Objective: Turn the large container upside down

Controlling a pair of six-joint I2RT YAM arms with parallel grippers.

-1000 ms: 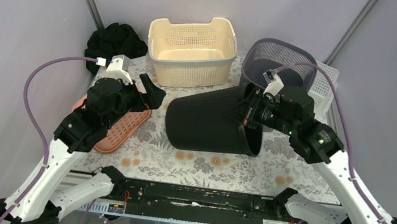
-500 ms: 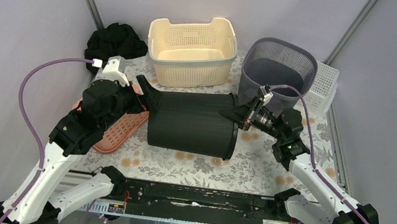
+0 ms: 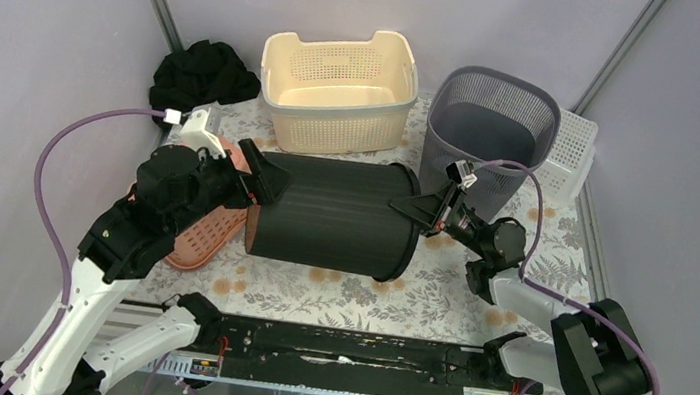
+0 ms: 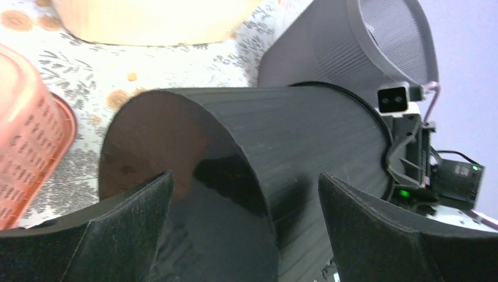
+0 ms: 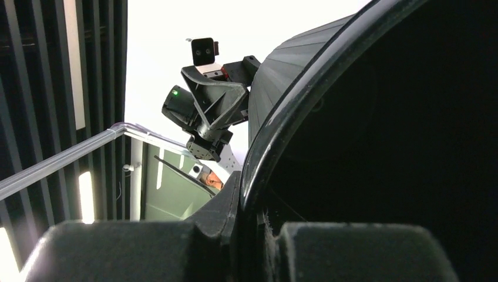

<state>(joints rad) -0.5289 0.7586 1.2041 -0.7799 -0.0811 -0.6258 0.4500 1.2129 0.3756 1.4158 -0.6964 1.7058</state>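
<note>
The large container [image 3: 334, 214], a ribbed black bin, is held on its side above the middle of the table, mouth to the right and closed base to the left. My right gripper [image 3: 412, 208] is shut on its mouth rim [image 5: 293, 100], one finger outside the wall and one inside. My left gripper [image 3: 263, 172] stands wide open at the base end. In the left wrist view, the left gripper [image 4: 245, 176] has its fingers on either side of the edge where the base meets the container's ribbed wall [image 4: 305, 147], without pinching it.
A cream basket [image 3: 338, 85] stands right behind the container, with a grey mesh bin [image 3: 491, 124] and a white basket [image 3: 568, 154] at the back right. A salmon basket [image 3: 206, 230] lies under my left arm. Black cloth [image 3: 200, 73] sits at the back left.
The container has swung round and shifted left, now held level. My right arm has dropped low with the rim still gripped. The left gripper has come up against the base end.
</note>
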